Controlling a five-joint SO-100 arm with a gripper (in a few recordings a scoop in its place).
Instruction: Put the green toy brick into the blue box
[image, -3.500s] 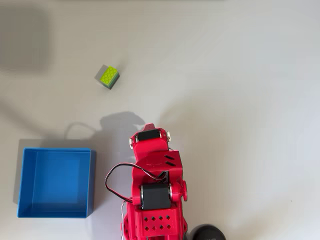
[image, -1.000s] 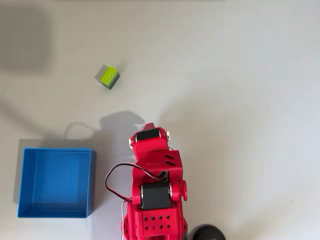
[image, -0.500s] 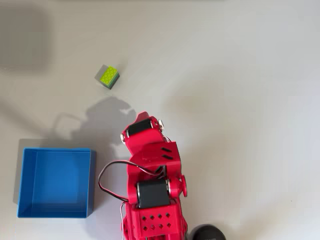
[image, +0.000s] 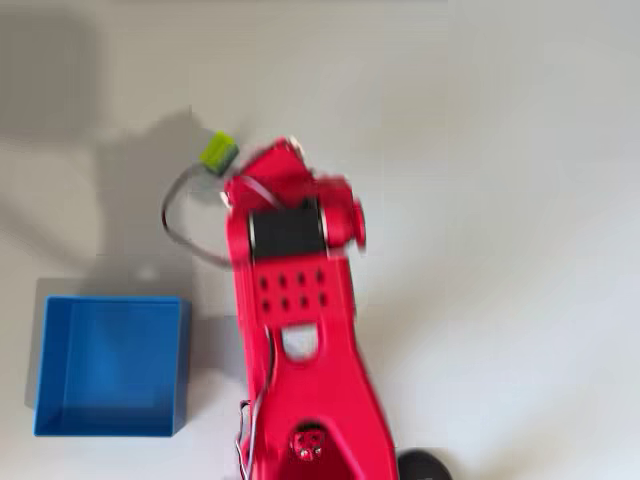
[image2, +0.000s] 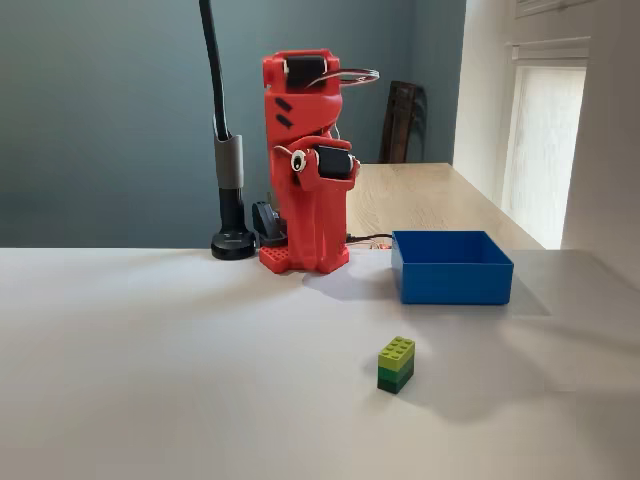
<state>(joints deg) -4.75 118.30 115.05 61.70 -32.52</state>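
While upright, green toy brick (image2: 396, 364) long axis up | claw state unclear

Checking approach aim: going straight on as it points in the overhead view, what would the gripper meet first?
Probably the small lime-green plastic toy brick, just up-left of the blurred gripper; height is unclear.

No readable text, label, brand, number or sign anywhere. Red plastic robot arm (image2: 305, 165): bare of markings. Bright blue shallow plastic tray (image2: 452, 268): plain walls. Small lime-green studded plastic brick (image2: 396, 364): nothing printed that can be made out.
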